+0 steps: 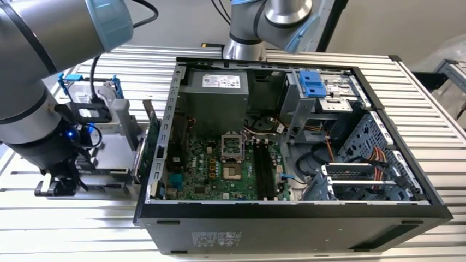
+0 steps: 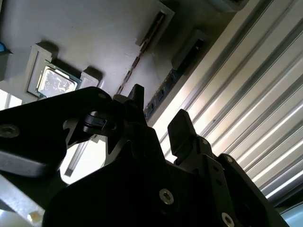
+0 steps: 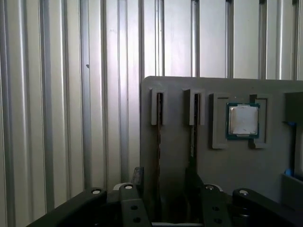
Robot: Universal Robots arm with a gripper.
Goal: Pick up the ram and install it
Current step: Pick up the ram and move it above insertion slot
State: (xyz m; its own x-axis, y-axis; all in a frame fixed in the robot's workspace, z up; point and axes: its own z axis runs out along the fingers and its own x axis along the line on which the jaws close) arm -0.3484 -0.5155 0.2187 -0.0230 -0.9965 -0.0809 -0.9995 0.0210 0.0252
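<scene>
Second wrist view: the hand (image 2: 159,111) hangs open, fingers apart, just above the ram (image 2: 161,92), which stands on edge in a gray tray (image 2: 94,33) on the ribbed table (image 2: 246,94).

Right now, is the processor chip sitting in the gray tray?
Yes, the first wrist view shows the processor chip seated in the gray tray's recess.

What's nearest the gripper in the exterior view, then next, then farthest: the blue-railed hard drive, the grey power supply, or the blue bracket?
From the gripper, low at the exterior view's left:
1. Hard drive, outside the case, on the same side.
2. Power supply, inside the case.
3. Blue bracket, farther toward the exterior view's right.
</scene>
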